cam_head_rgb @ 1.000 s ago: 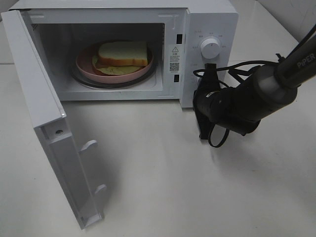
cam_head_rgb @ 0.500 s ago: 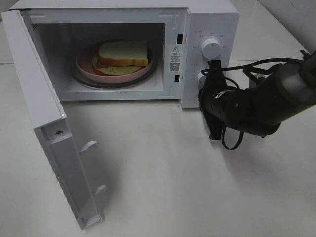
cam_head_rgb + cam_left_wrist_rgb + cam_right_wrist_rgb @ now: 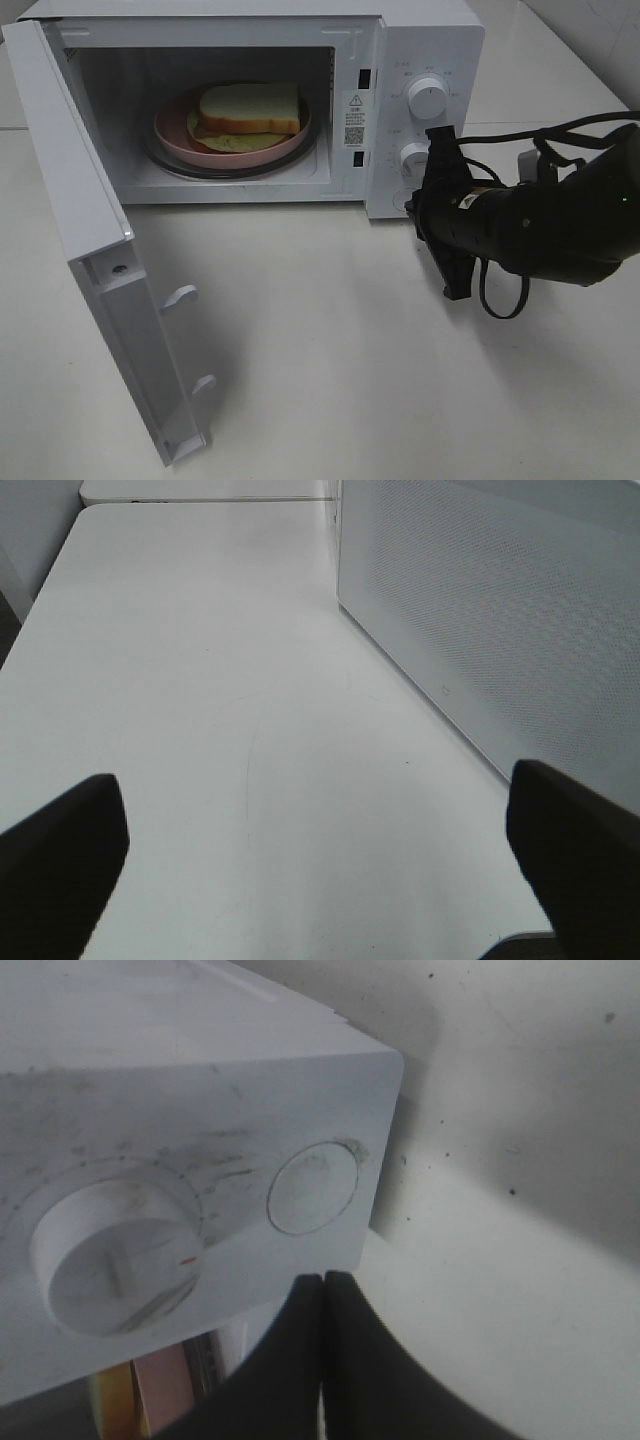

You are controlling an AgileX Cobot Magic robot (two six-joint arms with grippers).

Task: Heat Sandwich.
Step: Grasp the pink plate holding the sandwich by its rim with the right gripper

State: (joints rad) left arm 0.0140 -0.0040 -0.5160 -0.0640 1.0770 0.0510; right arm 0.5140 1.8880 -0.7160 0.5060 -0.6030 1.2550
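- Right gripper (image 3: 322,1285) is clenched with its two black fingers pressed flat together and nothing between them. Its tips sit close to the round button (image 3: 312,1187) at the lower corner of the microwave's control panel; whether they touch the panel cannot be told.
- Left gripper (image 3: 318,830) is spread wide and holds nothing, low over the table beside the microwave's perforated side wall (image 3: 500,630).
- The sandwich (image 3: 250,108) lies inside the microwave cavity on a round pink plate (image 3: 170,135), its top slice a little askew over the yellowish-green filling.
- The plate rests on the glass turntable (image 3: 165,163).
- The microwave (image 3: 430,40) stands with its door (image 3: 70,180) swung fully open to the left.
- Two white knobs, upper (image 3: 427,98) and lower (image 3: 415,158), sit on the panel above the right gripper.
- A white table (image 3: 320,380) carries everything.
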